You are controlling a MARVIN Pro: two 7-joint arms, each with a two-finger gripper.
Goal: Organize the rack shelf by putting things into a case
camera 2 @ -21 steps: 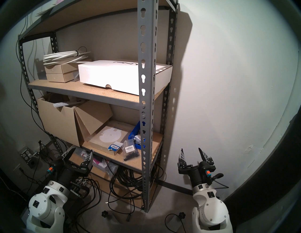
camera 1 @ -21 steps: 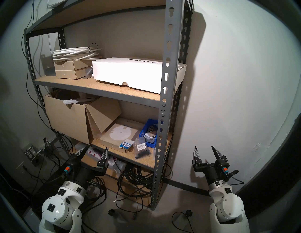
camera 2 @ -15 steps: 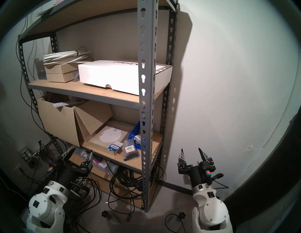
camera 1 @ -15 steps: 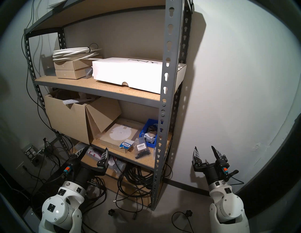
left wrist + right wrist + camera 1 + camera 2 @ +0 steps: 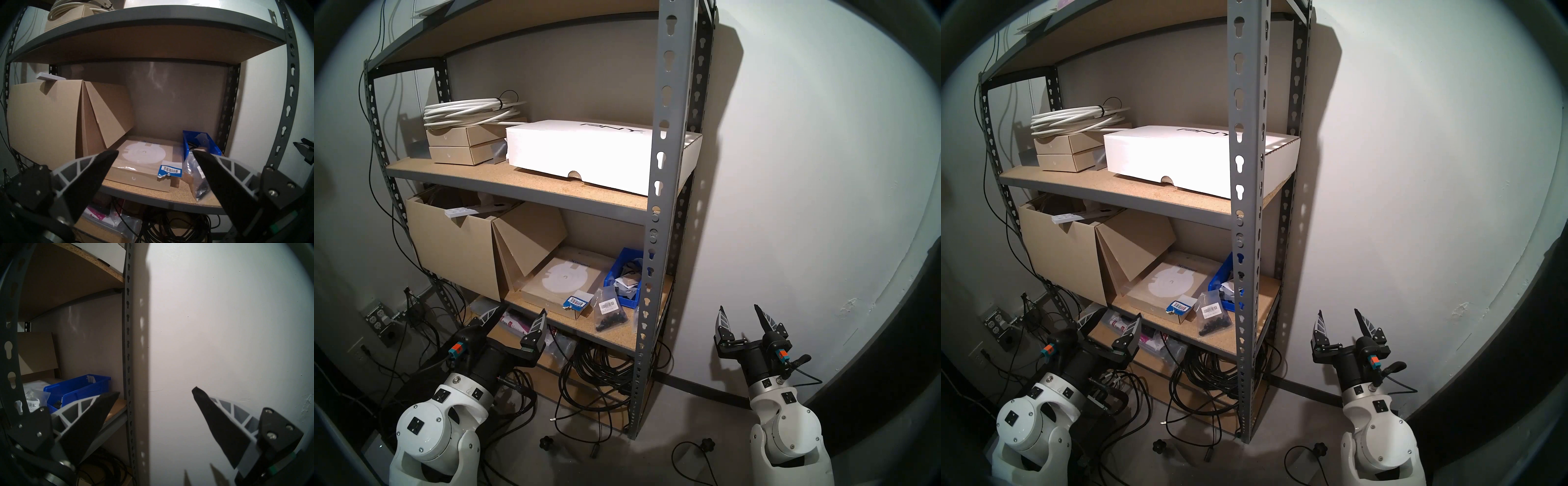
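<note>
left gripper [image 5: 517, 314] empty, jaws wide, short of shelf edge [image 5: 153, 198]; clear bag [image 5: 610, 310] ahead-right, slippery, may slide off.

White flat box [image 5: 582, 152] high above the tool; open brown carton [image 5: 456, 244] ahead-left; black cable tangle [image 5: 599, 370] below, to its right.

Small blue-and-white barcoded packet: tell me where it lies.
The small blue-and-white barcoded packet lies on the flat tan cardboard box's front right corner, beside the clear plastic bag of dark parts.
</note>
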